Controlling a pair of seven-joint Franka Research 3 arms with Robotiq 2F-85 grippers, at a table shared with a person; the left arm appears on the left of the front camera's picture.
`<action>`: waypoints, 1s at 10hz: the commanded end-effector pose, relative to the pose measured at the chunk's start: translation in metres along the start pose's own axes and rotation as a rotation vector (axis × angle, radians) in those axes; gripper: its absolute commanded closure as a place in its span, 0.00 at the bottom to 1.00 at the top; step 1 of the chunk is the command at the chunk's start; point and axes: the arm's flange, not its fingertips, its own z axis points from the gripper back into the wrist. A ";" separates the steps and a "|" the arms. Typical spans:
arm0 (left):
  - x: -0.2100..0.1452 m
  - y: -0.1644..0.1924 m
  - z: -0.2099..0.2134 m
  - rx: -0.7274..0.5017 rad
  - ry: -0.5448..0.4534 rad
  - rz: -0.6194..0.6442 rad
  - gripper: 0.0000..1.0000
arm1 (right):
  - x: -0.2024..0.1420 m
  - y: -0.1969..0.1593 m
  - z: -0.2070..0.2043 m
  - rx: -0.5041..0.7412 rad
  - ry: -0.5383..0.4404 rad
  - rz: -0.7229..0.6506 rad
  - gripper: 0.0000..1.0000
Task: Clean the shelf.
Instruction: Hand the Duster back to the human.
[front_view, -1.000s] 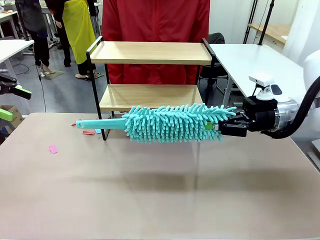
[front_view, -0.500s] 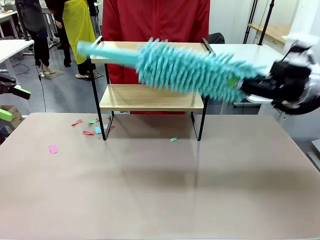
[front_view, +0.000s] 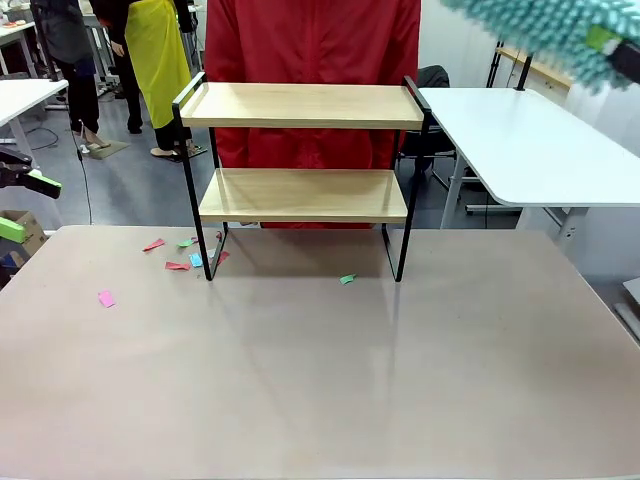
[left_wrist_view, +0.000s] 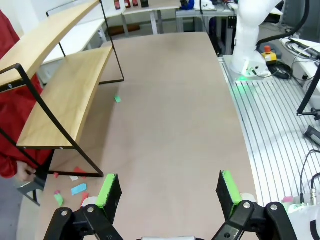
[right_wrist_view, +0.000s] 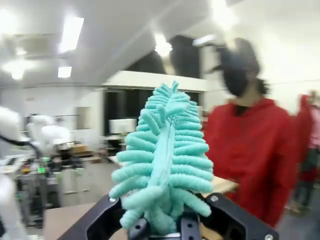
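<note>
Right gripper (right_wrist_view: 165, 227) clamps the duster (right_wrist_view: 162, 160), which rises between its fingers, lifted high right of the shelf (front_view: 300, 150). Left gripper (left_wrist_view: 167, 192) gapes empty, shelf off beyond one finger. Next: likely keep it high, away from the shelf

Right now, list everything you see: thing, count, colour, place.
shelf: one, light wood boards on black frame, far middle of the table, both tiers bare.
duster: one, teal, fluffy, raised high at the right, clamped in the right pincer.
paper scraps: several, pink, red, blue, green, on the table by the shelf's left legs; one green scrap near the right legs.
table: one, beige.
person: one, red top, behind the shelf.
left pincer: open, green pads, above the table's left edge.
right pincer: shut on the duster.
</note>
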 end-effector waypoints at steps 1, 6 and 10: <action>0.001 0.000 0.000 0.006 -0.025 -0.016 0.00 | -0.005 0.003 0.019 -0.250 0.018 0.048 0.85; 0.001 0.000 0.000 0.006 -0.025 -0.016 0.00 | -0.009 -0.036 0.076 -0.599 0.088 0.029 0.85; 0.001 0.000 0.000 0.006 -0.025 -0.016 0.00 | -0.056 -0.044 0.095 -0.712 0.239 -0.055 0.85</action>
